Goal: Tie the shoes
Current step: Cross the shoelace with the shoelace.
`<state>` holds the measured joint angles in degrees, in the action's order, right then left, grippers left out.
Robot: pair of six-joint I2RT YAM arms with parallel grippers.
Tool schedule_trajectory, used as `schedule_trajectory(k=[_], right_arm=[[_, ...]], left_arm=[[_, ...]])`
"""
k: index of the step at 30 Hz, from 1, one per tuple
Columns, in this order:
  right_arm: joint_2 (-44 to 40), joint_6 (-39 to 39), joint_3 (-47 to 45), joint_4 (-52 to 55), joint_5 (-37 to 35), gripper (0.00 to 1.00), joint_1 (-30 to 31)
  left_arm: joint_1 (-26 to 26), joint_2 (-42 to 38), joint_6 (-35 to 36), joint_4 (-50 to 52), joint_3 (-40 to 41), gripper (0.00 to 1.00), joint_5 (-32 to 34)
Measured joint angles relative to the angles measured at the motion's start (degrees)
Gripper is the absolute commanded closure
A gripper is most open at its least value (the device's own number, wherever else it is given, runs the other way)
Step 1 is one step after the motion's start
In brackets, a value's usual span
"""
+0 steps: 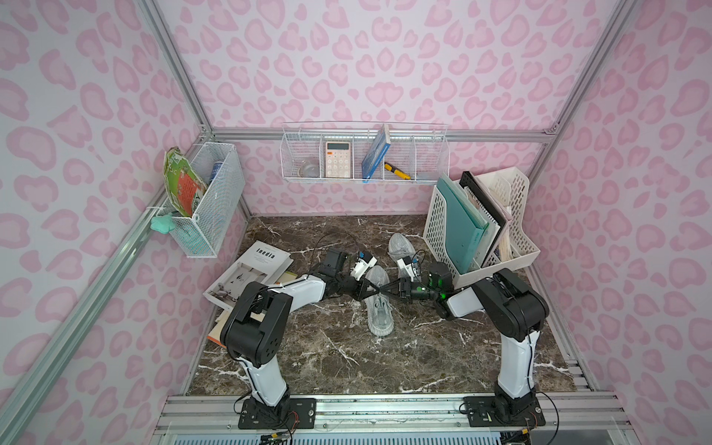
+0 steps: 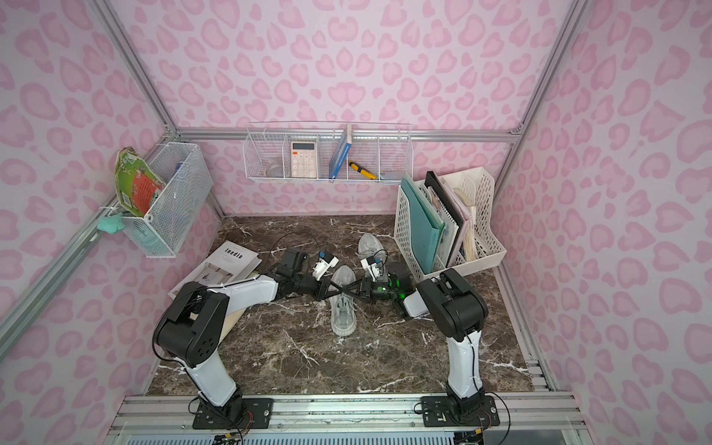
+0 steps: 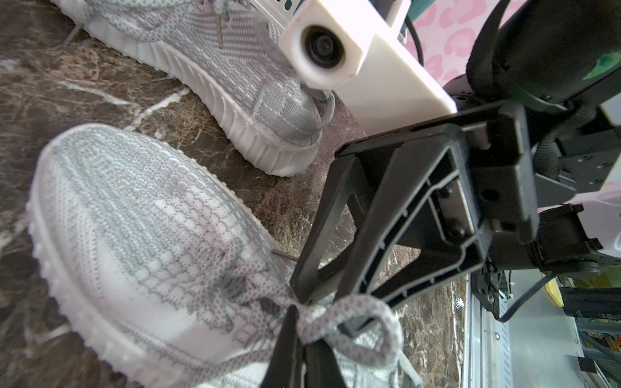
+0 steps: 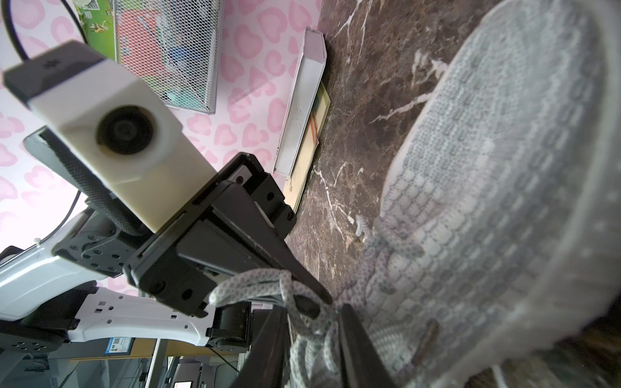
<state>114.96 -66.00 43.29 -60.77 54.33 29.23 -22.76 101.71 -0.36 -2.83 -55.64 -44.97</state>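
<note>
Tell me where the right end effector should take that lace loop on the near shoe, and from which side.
Probably the loop's rounded outer bend, coming from the robot's right, across the near shoe. The left end effector is shut on the loop's base, so the bend stands free above the knit, and the right end effector, jaws apart, faces it from that side.
</note>
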Motion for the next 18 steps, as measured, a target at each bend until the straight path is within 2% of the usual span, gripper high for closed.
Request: schedule_trajectory(k=[10, 18], right_arm=[[0.3, -6.0, -2.6, -7.1, -1.3, 0.70, -0.7], [1.1, -6.2, -2.2, -7.3, -2.8, 0.73, -0.9]], left_arm=[[-0.1, -0.1, -0.8, -1.3, 0.6, 1.00, 0.4], [-0.2, -0.5, -0.9, -1.4, 0.7, 1.00, 0.8]])
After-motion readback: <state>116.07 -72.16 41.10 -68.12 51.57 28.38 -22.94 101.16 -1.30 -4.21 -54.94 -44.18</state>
